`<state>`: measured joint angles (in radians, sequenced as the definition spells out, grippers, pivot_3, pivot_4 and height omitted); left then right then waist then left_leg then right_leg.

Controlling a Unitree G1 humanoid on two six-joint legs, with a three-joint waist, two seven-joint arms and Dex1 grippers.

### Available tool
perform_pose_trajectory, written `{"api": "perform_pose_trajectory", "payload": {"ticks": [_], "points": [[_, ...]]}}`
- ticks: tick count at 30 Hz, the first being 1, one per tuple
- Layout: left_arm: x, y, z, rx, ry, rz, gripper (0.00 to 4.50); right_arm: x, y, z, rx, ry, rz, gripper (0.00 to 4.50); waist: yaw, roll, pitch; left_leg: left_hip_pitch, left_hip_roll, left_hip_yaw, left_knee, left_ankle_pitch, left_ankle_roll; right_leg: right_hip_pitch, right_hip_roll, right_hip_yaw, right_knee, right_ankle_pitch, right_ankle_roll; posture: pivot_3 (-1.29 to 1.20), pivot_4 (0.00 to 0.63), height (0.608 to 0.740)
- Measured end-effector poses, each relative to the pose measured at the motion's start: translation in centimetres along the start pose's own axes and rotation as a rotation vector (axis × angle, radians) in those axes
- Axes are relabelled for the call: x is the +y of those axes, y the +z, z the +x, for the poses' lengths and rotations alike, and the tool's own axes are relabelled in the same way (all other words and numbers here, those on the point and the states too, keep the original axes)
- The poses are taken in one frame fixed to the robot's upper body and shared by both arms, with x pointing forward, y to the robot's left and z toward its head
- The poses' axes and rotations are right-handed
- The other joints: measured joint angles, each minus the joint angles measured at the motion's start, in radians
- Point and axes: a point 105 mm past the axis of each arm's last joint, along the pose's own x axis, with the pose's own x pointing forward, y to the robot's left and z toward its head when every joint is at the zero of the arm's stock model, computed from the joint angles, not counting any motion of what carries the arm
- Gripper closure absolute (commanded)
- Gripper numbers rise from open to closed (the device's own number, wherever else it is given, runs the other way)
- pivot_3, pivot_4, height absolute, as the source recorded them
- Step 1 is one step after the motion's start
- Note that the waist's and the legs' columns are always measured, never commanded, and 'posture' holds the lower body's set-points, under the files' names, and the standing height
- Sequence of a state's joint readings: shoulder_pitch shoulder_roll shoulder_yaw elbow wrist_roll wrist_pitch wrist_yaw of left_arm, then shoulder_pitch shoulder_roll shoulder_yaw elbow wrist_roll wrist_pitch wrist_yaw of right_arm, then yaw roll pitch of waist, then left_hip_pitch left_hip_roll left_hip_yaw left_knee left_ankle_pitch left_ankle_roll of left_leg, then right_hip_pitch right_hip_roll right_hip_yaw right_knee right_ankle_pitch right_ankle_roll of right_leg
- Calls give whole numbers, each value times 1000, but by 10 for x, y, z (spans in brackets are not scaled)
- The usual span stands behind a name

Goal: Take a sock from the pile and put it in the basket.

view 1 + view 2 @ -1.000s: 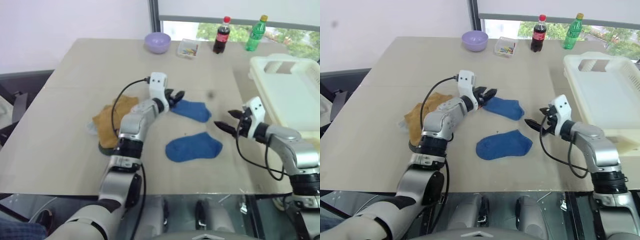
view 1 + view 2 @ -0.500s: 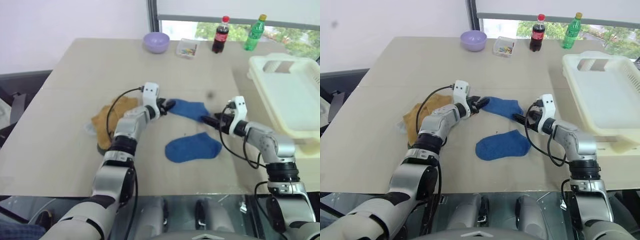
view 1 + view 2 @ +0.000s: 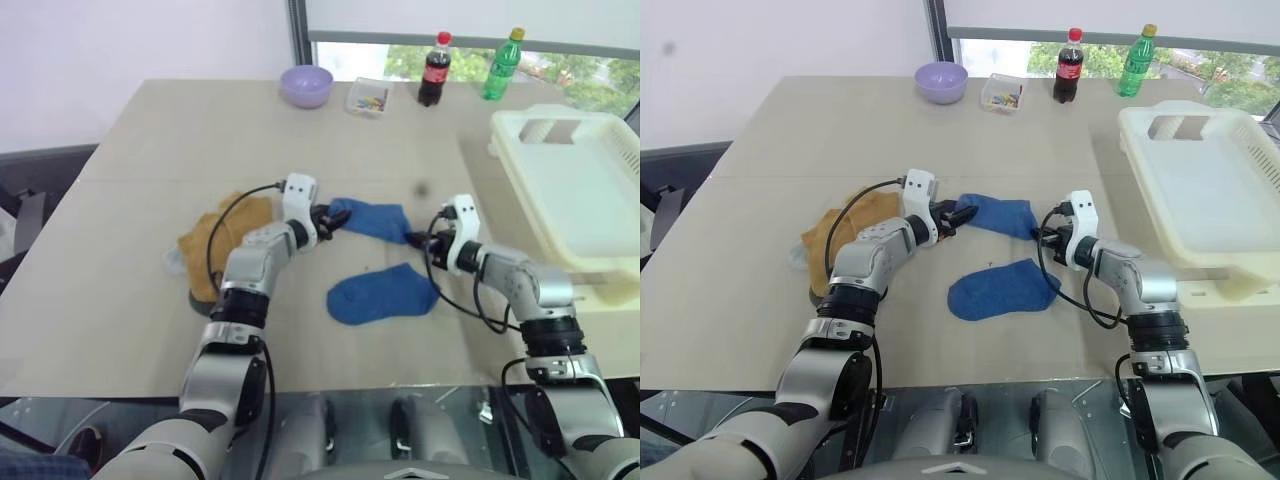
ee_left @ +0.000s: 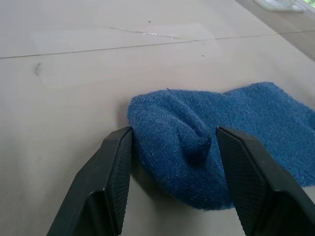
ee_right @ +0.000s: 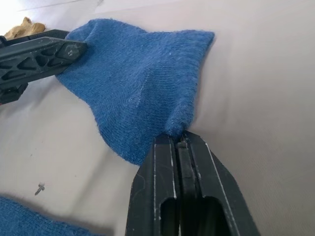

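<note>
Near the middle of the tabletop lay a blue sock, flat, with both grippers at it. The right gripper had its fingers pressed together on the sock's cuff edge, pinching a small fold of cloth. The left gripper stood with its fingers apart, one on each side of the sock's bunched toe end. A second blue sock lay nearer the front edge. The yellow socks were heaped toward the left edge. The basket sat at the right edge, well apart from the socks.
</note>
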<state>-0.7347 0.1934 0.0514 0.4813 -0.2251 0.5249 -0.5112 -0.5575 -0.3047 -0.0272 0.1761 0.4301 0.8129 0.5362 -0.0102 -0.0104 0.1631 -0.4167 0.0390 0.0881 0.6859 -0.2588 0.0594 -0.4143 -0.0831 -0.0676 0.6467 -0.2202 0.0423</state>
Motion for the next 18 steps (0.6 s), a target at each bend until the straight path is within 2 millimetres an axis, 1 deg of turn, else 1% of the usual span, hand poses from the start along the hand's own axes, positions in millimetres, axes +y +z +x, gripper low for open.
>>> {"api": "perform_pose_trajectory", "payload": {"ticks": [2,3,4,6,7,14,16,18], "points": [[2,-1,0,3,14,-8,2578,0,0,0,-1,-1,-8,4500,0,0,0,0,0,0,0,0,0,0,0,0,0,0,0,0,150,733],[3,-1,-1,5,19,-9,3201,0,0,1,-1,-3,-15,4500,0,0,0,0,0,0,0,0,0,0,0,0,0,0,0,0,150,733],[4,-1,0,7,20,-10,3273,0,0,1,-1,-3,-16,4500,0,0,0,0,0,0,0,0,0,0,0,0,0,0,0,0,150,733],[4,-2,-1,14,22,-11,4149,0,0,1,-1,-5,-21,4500,0,0,0,0,0,0,0,0,0,0,0,0,0,0,0,0,150,733],[4,-3,0,17,22,-13,4450,0,0,1,-1,-6,-22,4500,0,0,0,0,0,0,0,0,0,0,0,0,0,0,0,0,150,733],[3,-4,-3,14,24,-9,4450,0,0,1,-2,-5,-25,4500,-1,0,0,0,0,0,0,0,0,0,0,0,0,0,0,0,150,733],[1,-5,-8,2,27,-16,4450,1,1,0,-1,-3,-31,4500,-2,0,0,0,0,0,-1,0,0,0,-1,1,0,0,0,0,150,733],[-2,-7,-18,-20,19,-46,4450,5,4,-6,-1,14,-47,4500,-2,0,0,-1,1,0,-1,0,0,-2,-1,1,-1,0,0,0,150,733]]}}
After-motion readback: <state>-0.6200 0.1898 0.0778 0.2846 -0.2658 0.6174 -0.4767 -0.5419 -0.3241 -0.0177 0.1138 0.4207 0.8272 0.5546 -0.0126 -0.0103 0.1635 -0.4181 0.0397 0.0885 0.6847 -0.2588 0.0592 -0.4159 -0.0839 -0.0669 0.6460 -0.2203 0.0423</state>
